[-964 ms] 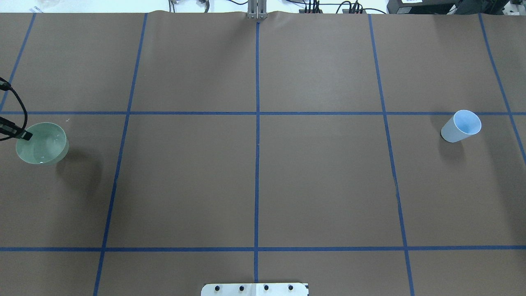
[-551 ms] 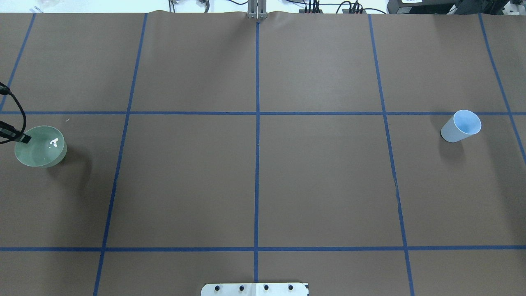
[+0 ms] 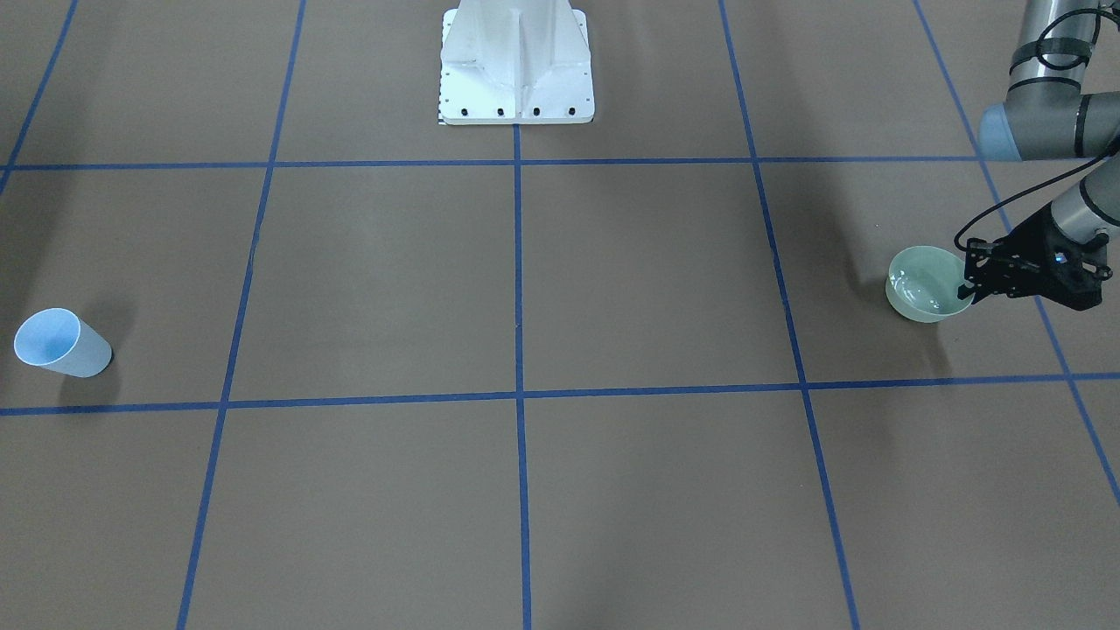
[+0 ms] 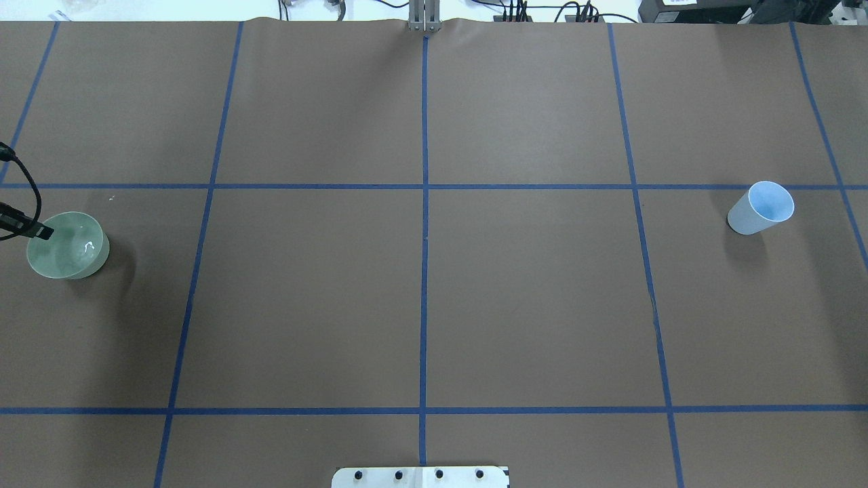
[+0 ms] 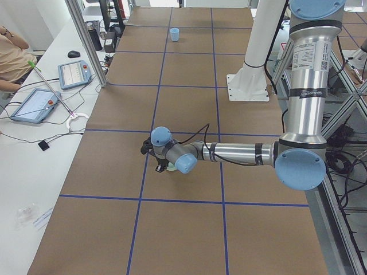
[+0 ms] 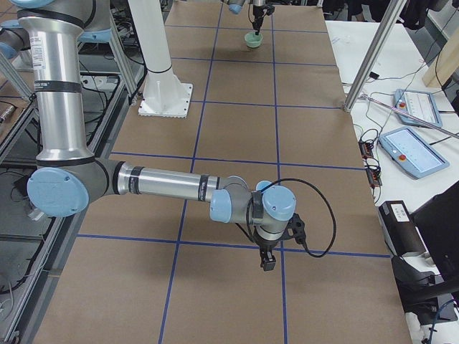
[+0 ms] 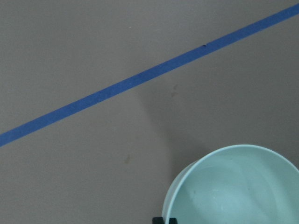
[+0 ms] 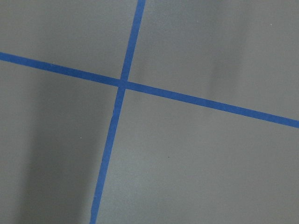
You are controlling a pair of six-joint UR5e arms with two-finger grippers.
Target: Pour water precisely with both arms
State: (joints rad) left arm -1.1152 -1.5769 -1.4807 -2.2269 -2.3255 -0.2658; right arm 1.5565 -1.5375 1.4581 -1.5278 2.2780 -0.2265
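The mint-green bowl (image 4: 68, 245) sits low at the table's far left, and white glints and ripples show the water (image 4: 88, 246) in it. My left gripper (image 3: 969, 282) is shut on the bowl's (image 3: 926, 284) rim; a black fingertip (image 7: 163, 220) shows at the rim in the left wrist view. The pale blue cup (image 4: 763, 207) stands alone at the far right, at the far left in the front view (image 3: 61, 343). My right gripper (image 6: 267, 261) shows only in the exterior right view, above bare paper, and I cannot tell whether it is open.
Brown paper with a blue tape grid (image 4: 424, 203) covers the table. The white bolted pedestal (image 3: 516, 61) stands at the robot's edge. Tablets (image 5: 71, 71) and cables lie on the side bench beyond a metal post (image 5: 86, 40).
The bowl in my left gripper has come down towards the table and drifted slightly left; its shadow has closed in under it. The water glints have shifted. The cup has not moved.
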